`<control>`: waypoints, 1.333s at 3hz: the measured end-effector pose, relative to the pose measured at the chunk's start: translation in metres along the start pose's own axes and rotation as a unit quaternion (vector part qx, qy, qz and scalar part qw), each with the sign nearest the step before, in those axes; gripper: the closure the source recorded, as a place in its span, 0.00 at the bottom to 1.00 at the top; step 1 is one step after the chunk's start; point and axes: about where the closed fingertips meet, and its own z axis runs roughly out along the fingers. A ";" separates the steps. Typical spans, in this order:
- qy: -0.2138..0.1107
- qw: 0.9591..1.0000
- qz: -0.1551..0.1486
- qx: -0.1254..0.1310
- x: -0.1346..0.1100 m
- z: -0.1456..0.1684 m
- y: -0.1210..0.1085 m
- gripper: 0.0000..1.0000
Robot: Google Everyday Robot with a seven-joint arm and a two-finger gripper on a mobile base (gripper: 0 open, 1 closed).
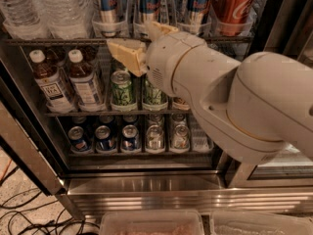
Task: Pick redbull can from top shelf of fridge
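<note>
Three redbull cans stand in clear lane trays on the top shelf (58, 41) of the fridge (146, 182): one at the left (111, 4), one in the middle (149, 0), one at the right (198, 4). Their tops are cut off by the frame. My gripper (141, 44) is in front of the top shelf's front edge, just below the left and middle cans. Its cream fingers (124, 55) are spread and hold nothing. The white arm (234, 92) covers the right half of the middle shelf.
A red cola can (234, 4) stands right of the redbull cans, water bottles (61, 9) left of them. The middle rack holds tea bottles (83, 80) and green cans (122, 89), the bottom rack several cans (129, 137). Cables (29, 219) lie on the floor.
</note>
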 end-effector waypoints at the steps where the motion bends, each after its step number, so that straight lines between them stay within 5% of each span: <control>1: -0.010 1.000 0.005 -0.022 -0.005 0.010 0.000 0.32; 4: -0.063 0.992 0.037 -0.103 -0.021 0.044 -0.001 0.30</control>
